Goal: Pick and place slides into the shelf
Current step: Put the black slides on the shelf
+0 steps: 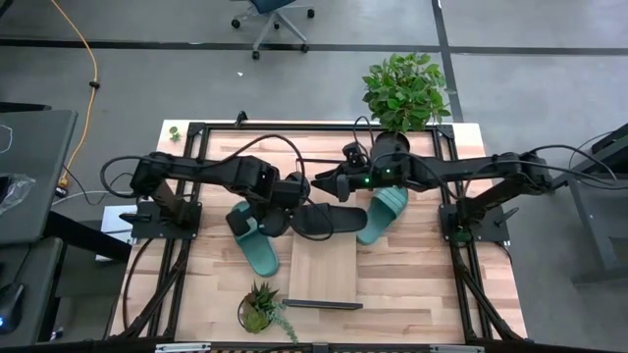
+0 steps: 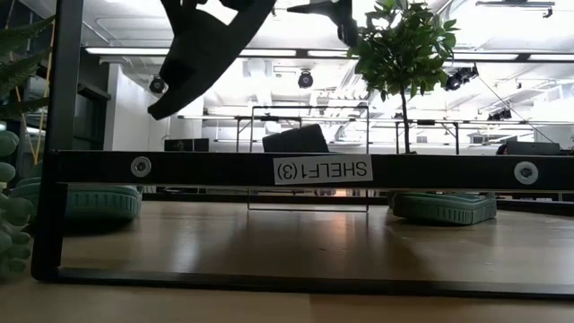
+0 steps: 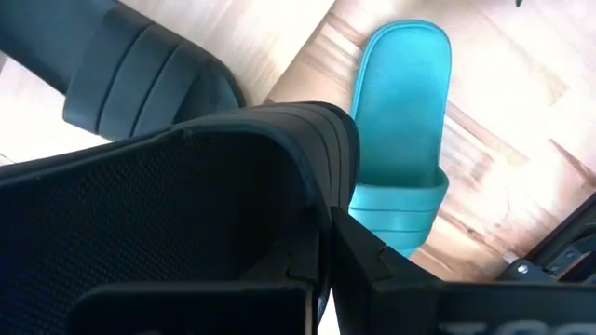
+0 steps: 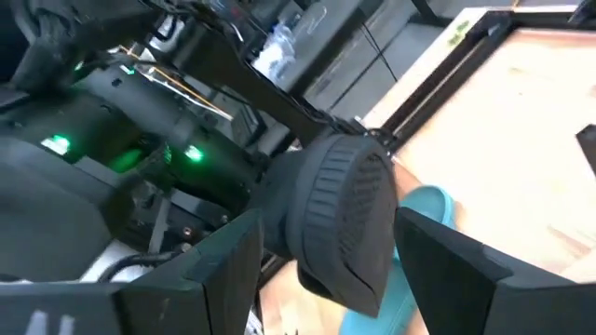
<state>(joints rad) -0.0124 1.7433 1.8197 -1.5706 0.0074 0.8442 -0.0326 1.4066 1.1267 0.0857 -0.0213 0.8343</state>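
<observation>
A black slide (image 2: 206, 54) hangs tilted high above the table in my left gripper (image 3: 321, 274), which is shut on it near the table's middle (image 1: 287, 196). My right gripper (image 4: 331, 270) is open and points at that slide's rounded end (image 4: 340, 223), still short of it. The second black slide (image 1: 329, 218) lies flat across the middle of the shelf (image 1: 324, 270). One teal slide (image 1: 255, 245) lies left of the shelf and the other teal slide (image 1: 383, 214) lies right of it, both soles down. The shelf's near rail (image 2: 323, 169) bears a label. My left gripper pinches the black slide at its side edge beside the ribbed strap (image 3: 321, 140). The slide itself hides most of the contact. The slide is lifted clear and hangs tilted. My right gripper's fingers (image 4: 438, 261) point at the slide's end but have not reached it.
A leafy potted plant (image 1: 404, 93) stands at the table's far edge. A small succulent (image 1: 260, 309) sits near the near edge, left of the shelf. Black frame rails (image 1: 186, 196) run along both sides of the table. The shelf board itself is bare but for the second black slide.
</observation>
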